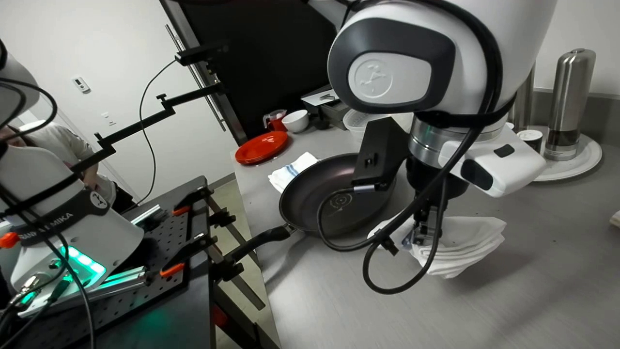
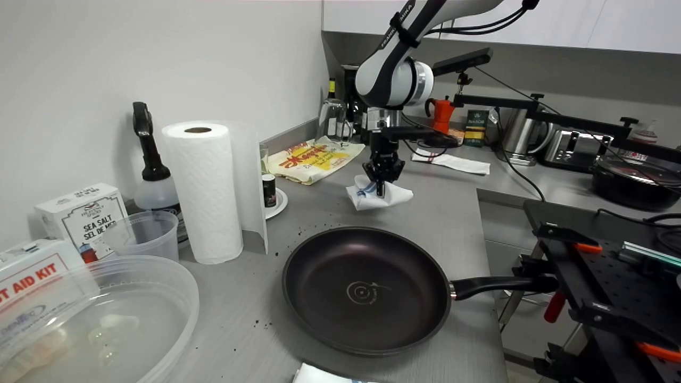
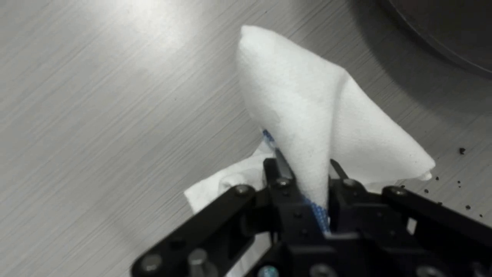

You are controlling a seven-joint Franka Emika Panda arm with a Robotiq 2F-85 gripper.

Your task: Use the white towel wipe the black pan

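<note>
A white towel (image 1: 470, 240) with a blue stripe is pinched in my gripper (image 1: 424, 231), seemingly a little above the grey counter. The towel also shows in an exterior view (image 2: 396, 196) and folded between the fingers in the wrist view (image 3: 296, 84). The gripper shows in an exterior view (image 2: 381, 187) and in the wrist view (image 3: 307, 169), its fingers shut on the cloth. The black pan (image 2: 340, 314) lies on the counter beside the towel, apart from it. It also shows in an exterior view (image 1: 315, 198); only its edge shows in the wrist view (image 3: 465, 30).
Another white cloth with blue stripes (image 1: 295, 169) lies against the pan's far side. The pan's handle (image 2: 495, 285) reaches past the counter edge. A paper towel roll (image 2: 205, 197), a clear plastic tub (image 2: 183, 319), red plates (image 1: 261, 147) and a steel mill (image 1: 571, 106) stand around. Dark crumbs dot the counter.
</note>
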